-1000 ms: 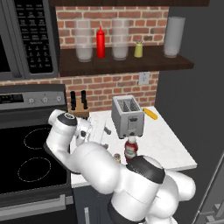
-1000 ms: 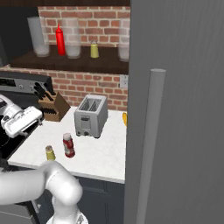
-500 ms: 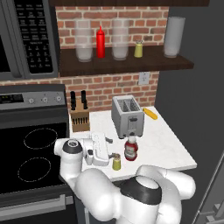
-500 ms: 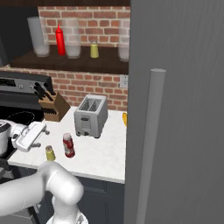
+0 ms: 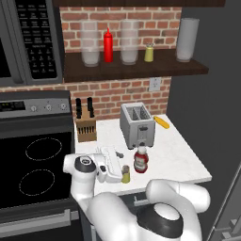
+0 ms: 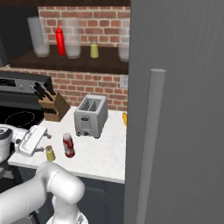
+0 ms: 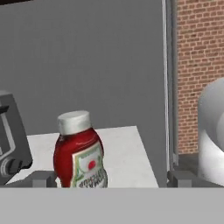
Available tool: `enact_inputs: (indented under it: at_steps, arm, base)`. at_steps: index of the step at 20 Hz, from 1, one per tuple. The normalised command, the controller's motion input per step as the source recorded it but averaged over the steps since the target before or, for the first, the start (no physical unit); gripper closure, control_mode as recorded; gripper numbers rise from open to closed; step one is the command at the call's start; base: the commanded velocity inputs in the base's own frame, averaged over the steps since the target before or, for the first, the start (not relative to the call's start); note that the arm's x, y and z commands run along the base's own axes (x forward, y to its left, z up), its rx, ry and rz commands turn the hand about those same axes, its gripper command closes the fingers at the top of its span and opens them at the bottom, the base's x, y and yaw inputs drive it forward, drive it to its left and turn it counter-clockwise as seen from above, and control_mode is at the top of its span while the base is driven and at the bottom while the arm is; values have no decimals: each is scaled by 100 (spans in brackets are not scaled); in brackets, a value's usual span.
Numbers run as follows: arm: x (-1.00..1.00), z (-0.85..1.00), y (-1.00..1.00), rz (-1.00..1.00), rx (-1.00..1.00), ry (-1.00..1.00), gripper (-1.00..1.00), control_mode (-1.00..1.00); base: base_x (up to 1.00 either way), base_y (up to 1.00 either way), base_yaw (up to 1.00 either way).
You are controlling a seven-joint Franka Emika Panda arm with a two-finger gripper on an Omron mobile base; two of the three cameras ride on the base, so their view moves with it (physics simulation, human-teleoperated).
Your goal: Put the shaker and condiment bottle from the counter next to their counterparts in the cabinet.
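My gripper (image 5: 121, 165), jaws spread wide and empty, had dropped from above to counter (image 5: 174, 155) level beside the shaker (image 5: 125, 174), condiment bottle (image 5: 140, 159) just beyond; both still on the counter, grasp looked imminent, cabinet (image 5: 136, 70) placement pending.

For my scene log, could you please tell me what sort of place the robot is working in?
A simulated home kitchen: a black stovetop with a microwave above it, and a toaster on the white counter.
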Motion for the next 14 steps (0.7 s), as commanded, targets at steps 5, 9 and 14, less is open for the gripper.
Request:
enact_inputs:
  at_steps: [5,9,14]
  arm:
    - [4,-65,5,0,31,-4,-100,-100]
    - [6,-19,0,0,18,0,-100,-100]
    - [0,0,0,0,0,0,-100,-100]
  base:
    - [0,0,0]
    - [0,0,0]
    - [0,0,0]
